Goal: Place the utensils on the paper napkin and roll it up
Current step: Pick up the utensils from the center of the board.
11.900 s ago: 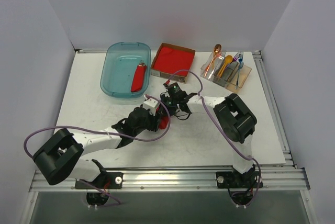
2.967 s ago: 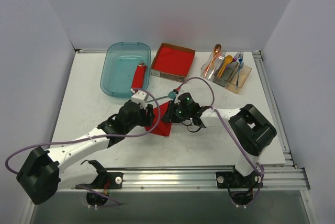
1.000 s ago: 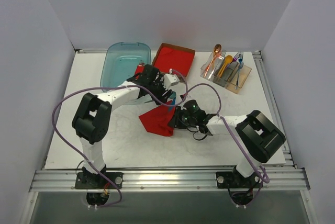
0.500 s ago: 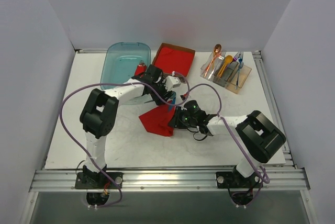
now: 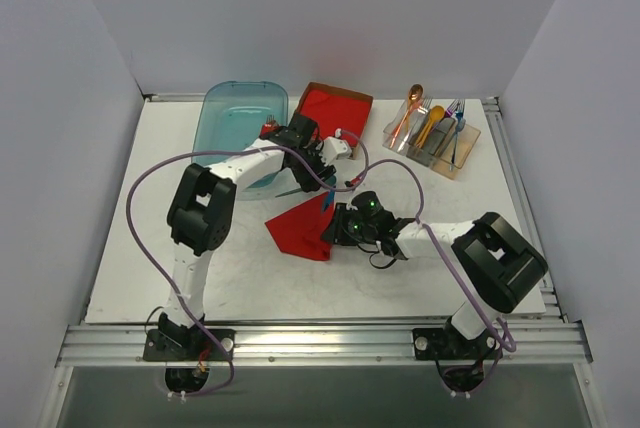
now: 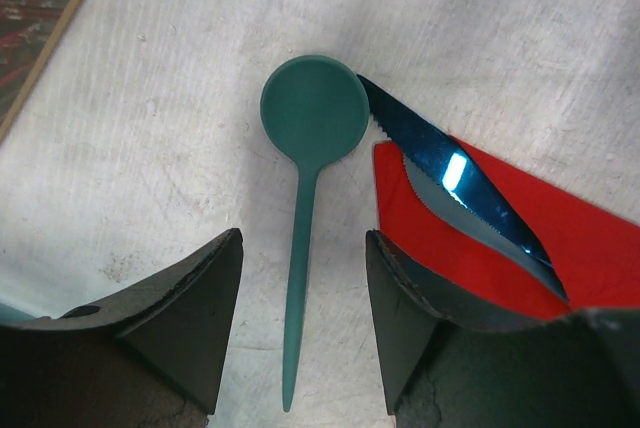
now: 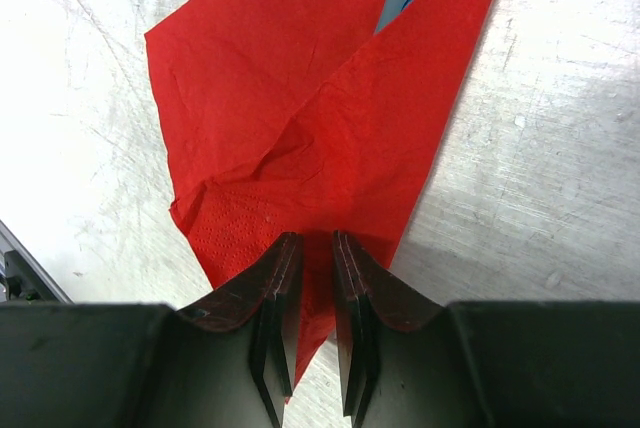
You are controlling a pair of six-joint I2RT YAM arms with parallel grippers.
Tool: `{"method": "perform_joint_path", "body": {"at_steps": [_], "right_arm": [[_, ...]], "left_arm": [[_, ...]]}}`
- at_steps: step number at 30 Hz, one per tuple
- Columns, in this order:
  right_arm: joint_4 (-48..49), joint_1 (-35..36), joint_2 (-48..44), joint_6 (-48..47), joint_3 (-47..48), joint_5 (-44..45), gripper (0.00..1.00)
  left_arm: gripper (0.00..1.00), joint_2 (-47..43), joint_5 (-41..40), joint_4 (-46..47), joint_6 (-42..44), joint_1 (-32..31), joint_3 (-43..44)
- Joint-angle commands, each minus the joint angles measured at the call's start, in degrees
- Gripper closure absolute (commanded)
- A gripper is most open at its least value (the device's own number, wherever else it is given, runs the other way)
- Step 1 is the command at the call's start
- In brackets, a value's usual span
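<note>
At the far left sits a teal tub [image 5: 232, 113], out of this step. My left pincer [image 6: 302, 240] hangs jaws apart over the bare counter [image 6: 150, 98], one finger on each side of the teal spoon [image 6: 314, 108], gripping nothing. The spoon lies flat just off the paper napkin [image 7: 290, 98], its bowl at the tip of the blue knife [image 6: 440, 163]. They look to be touching, though the overhead view hides that spot behind the arm. The knife is tucked in the napkin's fold with its serrated end poking out. Right of that, my right pincer [image 7: 311, 248] is slightly open over the napkin's near corner. To do this well I'd go right down to the counter, since the handle is thin. I'd close mid-handle, clear of the knife, then lift and lay the spoon alongside it inside the fold while the right holds still. At the back are the cardboard tray of red napkins [image 5: 333, 108] and the clear caddy [image 5: 432, 138]. I can read no brand or writing anywhere.
</note>
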Motion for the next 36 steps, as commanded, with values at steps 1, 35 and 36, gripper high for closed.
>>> {"method": "perform_joint_path", "body": {"at_steps": [1,35,36], "right_arm": [[0.5,0.0,-2.8,-0.2,0.0,0.2,0.8],[1.5,0.1,-2.8,0.2,-0.5,0.5,0.81],[1.6,0.0,-2.8,0.1,-0.5,0.5,0.81]], "left_arm": [[0.39,1.4,-0.4,-4.5,1.8,0.0,3.2],[0.96,5.7,-3.0,-5.5,-4.8,-0.8,7.0],[0.97,5.6,-3.2,-5.4,-5.1,-0.8,7.0]]}}
